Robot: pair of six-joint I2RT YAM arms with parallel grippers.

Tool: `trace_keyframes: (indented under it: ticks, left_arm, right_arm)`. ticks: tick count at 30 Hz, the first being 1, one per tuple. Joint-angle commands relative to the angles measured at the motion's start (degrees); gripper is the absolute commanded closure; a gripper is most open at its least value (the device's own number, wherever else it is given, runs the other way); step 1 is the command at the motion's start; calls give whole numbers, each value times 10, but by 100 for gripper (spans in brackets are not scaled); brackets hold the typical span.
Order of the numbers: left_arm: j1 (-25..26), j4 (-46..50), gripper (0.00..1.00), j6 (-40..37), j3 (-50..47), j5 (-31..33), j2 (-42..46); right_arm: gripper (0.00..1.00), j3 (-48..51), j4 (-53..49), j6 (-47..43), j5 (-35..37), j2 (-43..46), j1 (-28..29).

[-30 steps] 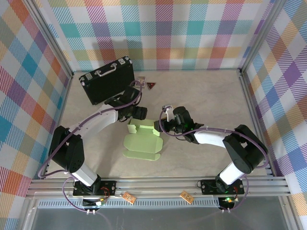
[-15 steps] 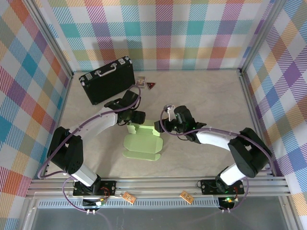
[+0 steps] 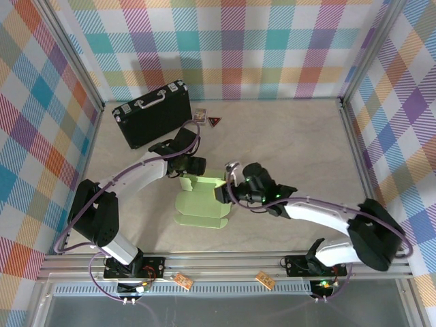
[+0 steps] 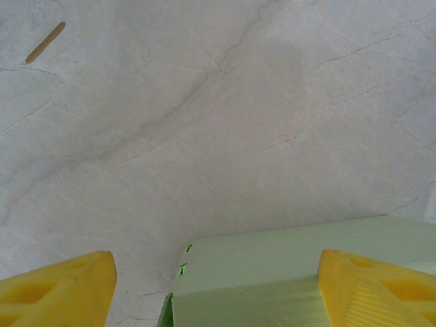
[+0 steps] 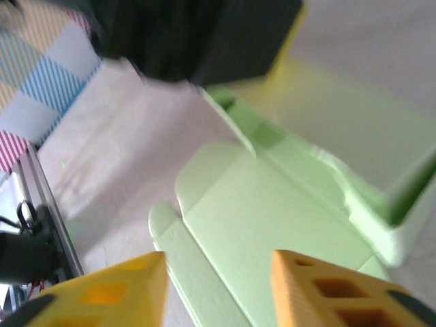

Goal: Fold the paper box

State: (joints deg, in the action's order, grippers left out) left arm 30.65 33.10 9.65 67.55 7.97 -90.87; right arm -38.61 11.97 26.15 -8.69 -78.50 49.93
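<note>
The paper box (image 3: 199, 204) is pale green card lying mid-table, with its far end folded up into low walls and a flat flap toward the near edge. My left gripper (image 3: 193, 167) stands open over the far wall. In the left wrist view the box's wall (image 4: 293, 269) lies between the yellow fingers (image 4: 61, 289), the left one clear of the card. My right gripper (image 3: 227, 189) is open at the box's right side. In the blurred right wrist view its orange fingers (image 5: 334, 293) hang over the flat panel (image 5: 272, 211).
A black hard briefcase (image 3: 151, 114) stands at the back left, close behind my left arm. Two small cards (image 3: 199, 114) (image 3: 215, 122) lie beside it. Plaid walls close in three sides and a metal rail (image 3: 225, 262) runs along the near edge.
My right arm has swung nearer, bringing its gripper against the box's right side, and its jaws widened then narrowed. My left gripper shifted slightly toward the near edge.
</note>
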Motion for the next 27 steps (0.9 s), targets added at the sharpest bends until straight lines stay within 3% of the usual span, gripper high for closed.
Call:
trace_keyframes:
  ticks: [1,7,17,27]
  left_arm:
    - [-5,38,23,9,8,1,-11]
    - [-5,56,25,3,2,-2,-8]
    - [-5,88,26,15,-23,-17,42]
    - [-4,75,28,42,-73,-92,93]
  right_arm:
    - [61,-6,15,37,-6,-66,3]
    - [70,-67,-45,3,64,-119,-12]
    - [73,-144,-61,-22,0,-182,-97]
    - [70,-183,-45,-66,-48,-224,-106]
